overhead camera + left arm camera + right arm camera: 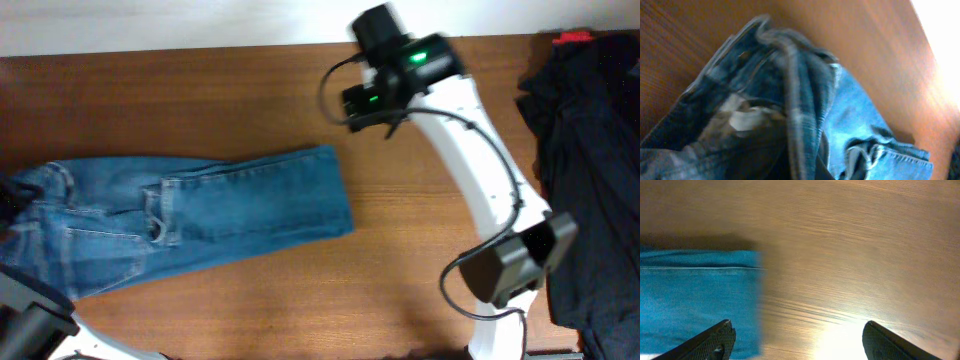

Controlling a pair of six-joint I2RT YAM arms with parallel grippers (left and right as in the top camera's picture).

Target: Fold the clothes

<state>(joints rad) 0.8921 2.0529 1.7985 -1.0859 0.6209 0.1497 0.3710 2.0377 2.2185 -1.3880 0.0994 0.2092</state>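
**Jeans flat at left, right claw empty by the folded legs**

Jeans (200, 215) lie across the left half of the worktop (400, 300), waistband at the left frame edge. Denim looks heavy, soft and floppy, so grip the hem corners or waistband. Right claw (798, 327) is spread wide, empty, just past the folded end of the legs. Left claw: closed, holding the waist end. The jeans' folded end reaches the centre; dark clothes pile (585, 180) far right.

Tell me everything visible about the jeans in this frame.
The jeans are medium-blue denim with faded patches and pale seam stitching, lying across the wooden table, legs together, folded back with the fold to the right. A stitched pocket shows near the middle. The waist end, at the left, is bunched, with pale lining exposed. The open right gripper hovers by the folded edge.
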